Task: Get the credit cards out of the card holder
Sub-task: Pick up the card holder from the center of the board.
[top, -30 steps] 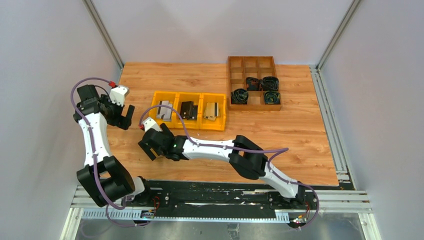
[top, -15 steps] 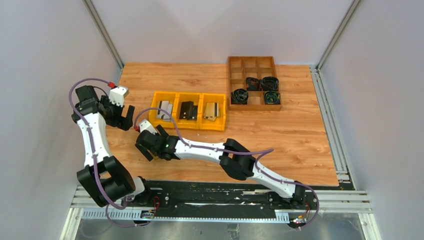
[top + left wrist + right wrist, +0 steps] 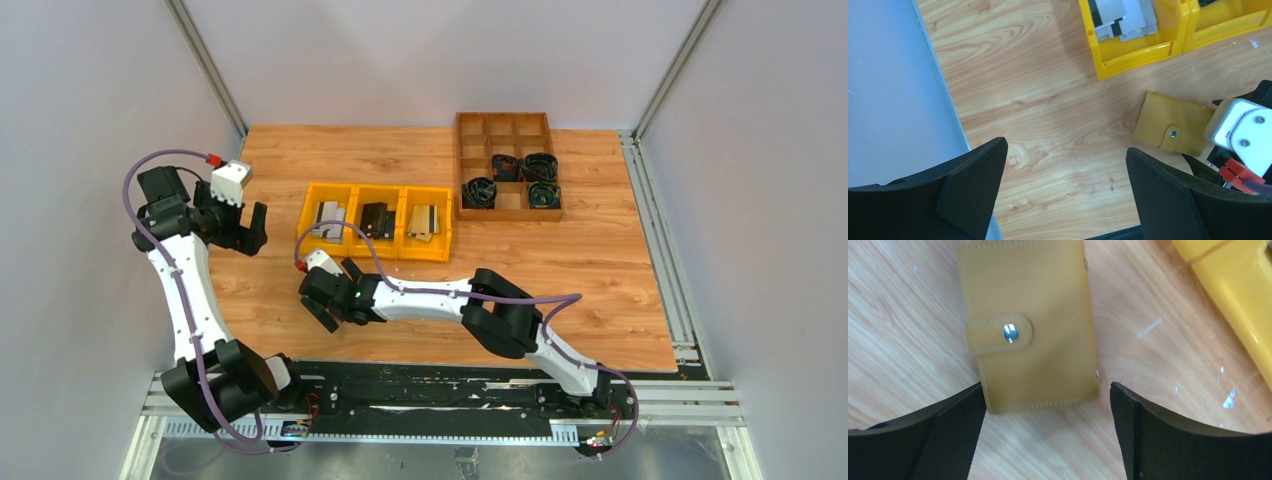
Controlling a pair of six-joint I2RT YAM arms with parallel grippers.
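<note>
The card holder (image 3: 1028, 325), a mustard-tan wallet, lies flat on the wooden table with its strap snapped shut. My right gripper (image 3: 1047, 402) is open and hovers over the holder's near edge, one finger at each side; I cannot tell if it touches. In the top view the right gripper (image 3: 322, 312) hides the holder. The left wrist view shows the card holder (image 3: 1173, 130) partly under the right wrist. Credit cards lie in the yellow bins: silver-grey ones (image 3: 328, 218) (image 3: 1123, 20), black ones (image 3: 375, 220) and beige ones (image 3: 425, 222). My left gripper (image 3: 1065, 147) (image 3: 250, 225) is open and empty, to the left.
Three joined yellow bins (image 3: 412, 250) stand just behind the holder. A wooden compartment tray (image 3: 475, 128) with black coiled cables sits at the back right. The grey side wall (image 3: 888, 90) runs close to the left gripper.
The right gripper swung left, then came back right and nearer, still open. The left arm rose a little.
</note>
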